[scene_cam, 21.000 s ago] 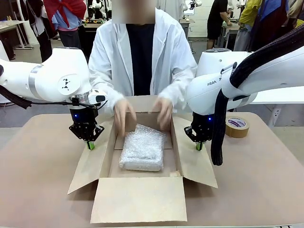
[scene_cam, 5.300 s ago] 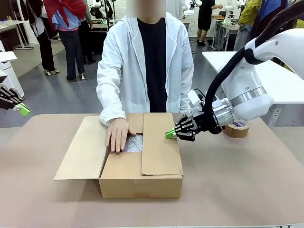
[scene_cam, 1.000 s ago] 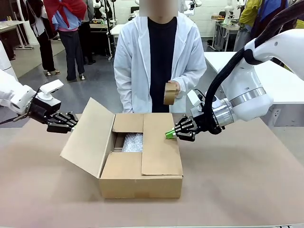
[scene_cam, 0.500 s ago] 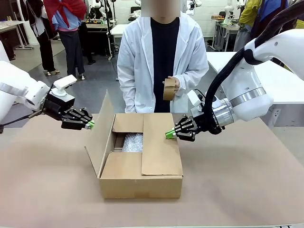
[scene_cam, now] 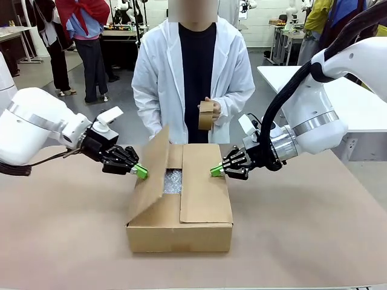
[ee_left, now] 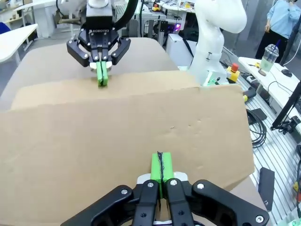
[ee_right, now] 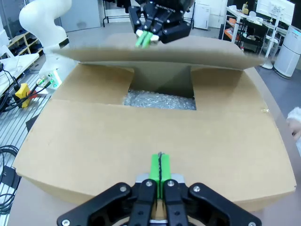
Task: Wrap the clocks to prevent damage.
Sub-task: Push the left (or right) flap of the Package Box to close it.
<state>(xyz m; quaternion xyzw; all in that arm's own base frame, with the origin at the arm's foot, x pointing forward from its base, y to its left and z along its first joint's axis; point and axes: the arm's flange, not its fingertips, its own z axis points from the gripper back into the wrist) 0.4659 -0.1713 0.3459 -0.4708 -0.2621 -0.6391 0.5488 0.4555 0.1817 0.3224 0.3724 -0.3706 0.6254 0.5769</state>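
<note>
A brown box [scene_cam: 178,229] sits on the table [scene_cam: 314,241], about midway between its left and right edges. The clocks [scene_cam: 173,180], seen as one lump of white bubble wrap, lie inside the box. They show through the gap between its two long flaps, toward the box's far edge. The right flap [scene_cam: 204,184] lies flat over the right half of the opening. The left flap [scene_cam: 148,178] stands raised at a slant and leans in over the left half.

The left gripper [scene_cam: 140,171] has its two green pads pressed together with nothing between them. Its tips touch the outer face of the left flap, about midway along the flap's length. The right gripper [scene_cam: 216,171] is pinched closed in the same way and holds nothing. Its tips rest on the flat right flap, close to the box's right edge and toward the far right corner.

A person in a white coat stands at the table's far edge. One hand [scene_cam: 214,107] holds a roll of brown tape [scene_cam: 206,115] upright above that edge, well apart from the box and both grippers.
</note>
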